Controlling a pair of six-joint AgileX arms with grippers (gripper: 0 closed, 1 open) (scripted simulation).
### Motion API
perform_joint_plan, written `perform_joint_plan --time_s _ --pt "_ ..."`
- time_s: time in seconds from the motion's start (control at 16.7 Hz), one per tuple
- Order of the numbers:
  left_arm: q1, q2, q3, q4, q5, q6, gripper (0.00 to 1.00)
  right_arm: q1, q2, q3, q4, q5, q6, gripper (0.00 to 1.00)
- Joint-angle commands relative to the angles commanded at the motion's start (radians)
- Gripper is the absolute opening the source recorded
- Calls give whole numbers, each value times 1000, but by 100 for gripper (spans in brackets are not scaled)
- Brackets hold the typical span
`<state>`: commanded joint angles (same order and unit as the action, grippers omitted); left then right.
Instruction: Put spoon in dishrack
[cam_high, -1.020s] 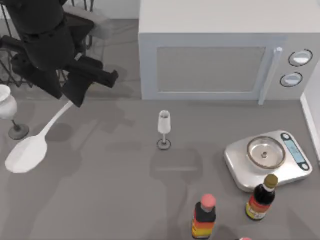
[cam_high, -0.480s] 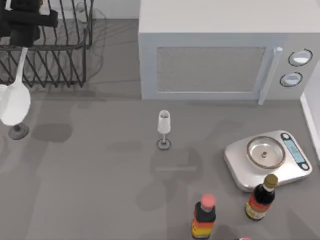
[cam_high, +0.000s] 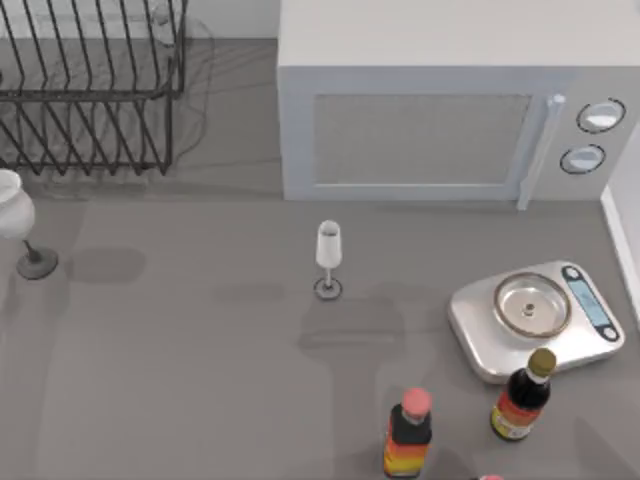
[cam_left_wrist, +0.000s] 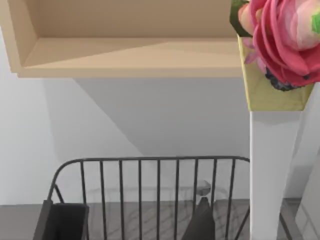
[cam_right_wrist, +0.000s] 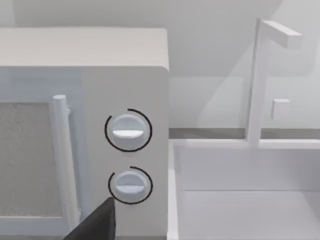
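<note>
Hovering my left tool (cam_left_wrist: 200, 229) just before the dishrack (cam_left_wrist: 158, 190), presumably for the drop-off; I cannot tell its grip. My right tool (cam_right_wrist: 95, 226) idles facing the microwave (cam_right_wrist: 125, 75).

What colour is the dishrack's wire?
Black, thin rods on the dishrack, clearest in the top view.

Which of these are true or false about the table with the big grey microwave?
1. The small clear stemmed glass stands upright in front of the big grey microwave. True.
2. The black wire dishrack sits at the table's right. False: it is at the back left.
3. The silver kitchen scale carries a bottle. False: the dark yellow-capped bottle stands on the table in front of it.
4. The microwave's door is shut. True.
</note>
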<state>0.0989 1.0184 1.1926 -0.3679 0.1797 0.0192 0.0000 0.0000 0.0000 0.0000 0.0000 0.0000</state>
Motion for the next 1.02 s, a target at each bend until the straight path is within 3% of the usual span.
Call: perform_joint_plan --time_s 0.24,0.6,0.78,1.02 --pt "78 -121 -75 135 26 -6 0 0 0 0 0 0 0 100" --pt "78 -124 -75 142 25 -5 0 0 0 0 0 0 0 100" --pt "66 -61 -78 207 25 -5 0 0 0 0 0 0 0 100" --pt "41 151 -102 433 10 -4 0 0 0 0 0 0 0 100"
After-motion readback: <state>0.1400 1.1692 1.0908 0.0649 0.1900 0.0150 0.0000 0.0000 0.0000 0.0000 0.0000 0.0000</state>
